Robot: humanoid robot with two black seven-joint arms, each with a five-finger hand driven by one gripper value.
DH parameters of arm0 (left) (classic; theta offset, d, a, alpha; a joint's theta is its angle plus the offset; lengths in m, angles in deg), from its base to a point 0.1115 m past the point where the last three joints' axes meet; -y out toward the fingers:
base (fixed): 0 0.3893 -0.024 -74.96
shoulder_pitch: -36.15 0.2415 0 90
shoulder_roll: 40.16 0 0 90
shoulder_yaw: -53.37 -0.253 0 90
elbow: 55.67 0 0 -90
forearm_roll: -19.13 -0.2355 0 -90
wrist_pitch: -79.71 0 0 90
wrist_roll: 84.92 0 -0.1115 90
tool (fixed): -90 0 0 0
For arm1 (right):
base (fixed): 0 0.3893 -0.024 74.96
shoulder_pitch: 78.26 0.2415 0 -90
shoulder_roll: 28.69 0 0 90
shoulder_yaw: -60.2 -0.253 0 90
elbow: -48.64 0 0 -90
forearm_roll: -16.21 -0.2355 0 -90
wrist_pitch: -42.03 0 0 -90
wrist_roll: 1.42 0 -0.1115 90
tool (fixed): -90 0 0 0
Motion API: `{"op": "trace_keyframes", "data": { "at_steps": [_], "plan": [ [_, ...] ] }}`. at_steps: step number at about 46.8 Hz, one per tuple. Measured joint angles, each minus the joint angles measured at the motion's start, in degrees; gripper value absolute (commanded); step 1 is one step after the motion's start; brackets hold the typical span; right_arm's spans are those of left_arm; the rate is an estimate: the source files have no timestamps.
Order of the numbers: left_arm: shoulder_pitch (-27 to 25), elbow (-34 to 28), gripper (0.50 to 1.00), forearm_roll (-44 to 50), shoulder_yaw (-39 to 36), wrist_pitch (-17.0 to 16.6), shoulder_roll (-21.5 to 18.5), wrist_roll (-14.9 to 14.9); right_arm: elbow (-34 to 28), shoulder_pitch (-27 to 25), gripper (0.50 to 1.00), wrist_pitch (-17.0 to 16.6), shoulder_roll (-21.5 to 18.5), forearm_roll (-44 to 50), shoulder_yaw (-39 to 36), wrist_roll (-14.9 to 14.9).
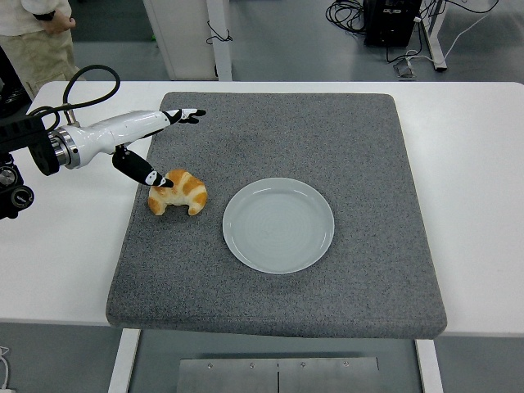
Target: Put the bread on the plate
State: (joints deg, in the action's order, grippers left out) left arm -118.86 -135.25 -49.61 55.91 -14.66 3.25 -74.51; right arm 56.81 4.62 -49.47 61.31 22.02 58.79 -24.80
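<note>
Left robot hand (151,143) fingers spread, thumb over croissant (178,192); plate (278,225) beside, empty.

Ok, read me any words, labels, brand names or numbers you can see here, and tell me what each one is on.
None can be read. The croissant, the plate, the grey mat, the white table and the left robot hand show no print. The dark equipment on the floor behind is too small to tell.
</note>
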Motion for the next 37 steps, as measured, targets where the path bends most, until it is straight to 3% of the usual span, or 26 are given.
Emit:
{"op": "trace_keyframes", "data": {
  "at_steps": [15,37],
  "plan": [
    [4.59,0.80,0.977,-1.75,-0.16,-3.08,0.49,0.23,0.00,0.00,1.000,0.01,0.00,0.00,0.00,0.00],
    [7.58,6.31,0.975,-3.24,-0.17,-5.81,5.43,0.31,0.00,0.00,1.000,0.01,0.00,0.00,0.00,0.00]
  ]
}}
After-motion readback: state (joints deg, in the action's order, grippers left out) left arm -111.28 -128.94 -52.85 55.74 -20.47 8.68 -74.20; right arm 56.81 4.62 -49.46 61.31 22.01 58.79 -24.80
